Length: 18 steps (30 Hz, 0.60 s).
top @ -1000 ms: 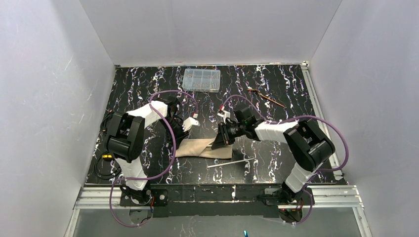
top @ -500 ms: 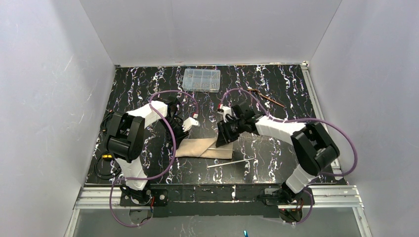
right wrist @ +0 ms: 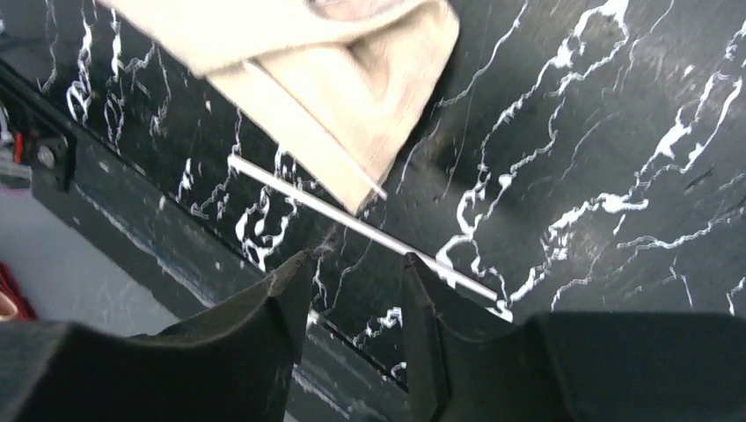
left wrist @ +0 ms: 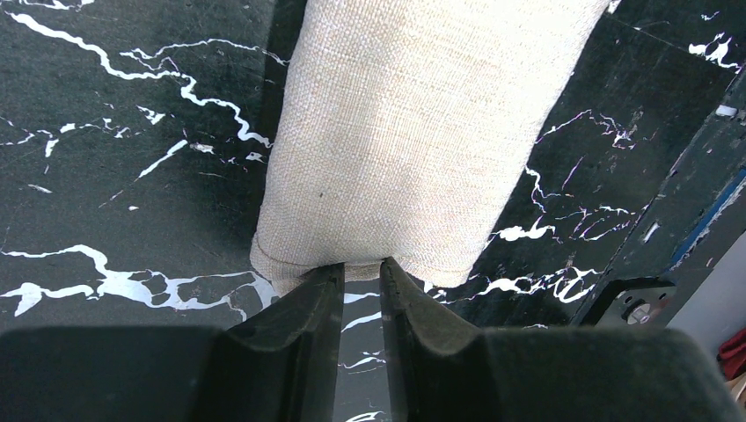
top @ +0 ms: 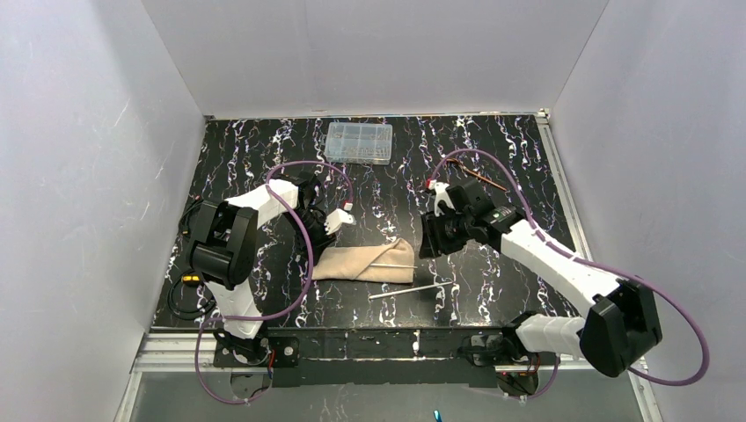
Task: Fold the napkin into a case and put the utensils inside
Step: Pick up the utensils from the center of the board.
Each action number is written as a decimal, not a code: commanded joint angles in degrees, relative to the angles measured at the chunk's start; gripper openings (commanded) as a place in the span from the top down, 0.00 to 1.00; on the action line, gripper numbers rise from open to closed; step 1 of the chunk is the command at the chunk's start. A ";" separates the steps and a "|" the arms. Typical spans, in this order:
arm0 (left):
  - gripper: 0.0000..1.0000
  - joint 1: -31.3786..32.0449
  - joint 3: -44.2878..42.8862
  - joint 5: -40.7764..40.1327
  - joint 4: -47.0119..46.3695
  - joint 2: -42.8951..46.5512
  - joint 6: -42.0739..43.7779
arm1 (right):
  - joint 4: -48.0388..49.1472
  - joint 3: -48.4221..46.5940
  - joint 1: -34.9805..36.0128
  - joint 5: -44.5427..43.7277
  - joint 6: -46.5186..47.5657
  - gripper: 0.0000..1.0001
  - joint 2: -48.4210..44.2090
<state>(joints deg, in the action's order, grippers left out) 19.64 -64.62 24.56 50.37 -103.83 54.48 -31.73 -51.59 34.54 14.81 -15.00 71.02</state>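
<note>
Beige napkin (left wrist: pixel 413 132), far end beyond frame

A clear compartment box (top: pixel 359 142) sits near the black marbled table's (top: pixel 264 149) far edge.

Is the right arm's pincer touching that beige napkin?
Apart. The right wrist view shows dark table and a thin white rod between the right pincer and the napkin's nearest corner; the jaws stand open and empty.
</note>
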 commanded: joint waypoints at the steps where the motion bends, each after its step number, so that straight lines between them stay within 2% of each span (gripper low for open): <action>1: 0.78 -0.13 0.98 -0.94 2.15 -0.53 0.93 | -7.06 -0.66 0.84 4.23 4.58 0.47 -4.74; 3: 0.75 -0.11 0.42 -0.60 2.63 -0.24 0.41 | -4.87 -0.33 2.28 6.75 7.26 0.48 -5.80; 7: 0.43 -0.21 -2.28 0.09 5.65 1.28 -0.91 | -3.75 -2.23 7.40 8.84 12.66 0.53 -2.30; 8: 0.31 -0.32 -2.71 0.13 6.23 1.95 -1.01 | -3.79 -2.98 9.03 8.18 14.03 0.54 -1.11; 9: 0.07 -0.47 -3.24 0.21 6.87 2.77 -1.18 | -3.90 -3.80 11.00 7.42 15.56 0.53 -0.05; 10: 0.02 -0.71 -3.87 0.23 7.45 3.53 -1.34 | -3.79 -4.56 13.18 6.82 17.73 0.53 0.78; 14: 0.02 -2.40 -7.40 1.10 10.40 5.93 -2.75 | -0.57 -3.34 22.80 -0.17 26.18 0.50 2.35; 18: 0.02 -4.53 -10.86 3.12 13.22 7.73 -4.17 | 1.08 -2.93 23.92 -2.74 28.10 0.51 4.79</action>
<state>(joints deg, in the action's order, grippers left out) 17.04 -71.50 25.12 58.72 -100.99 51.79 -34.00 -53.47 58.19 17.04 7.35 74.37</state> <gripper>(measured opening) 0.981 0.493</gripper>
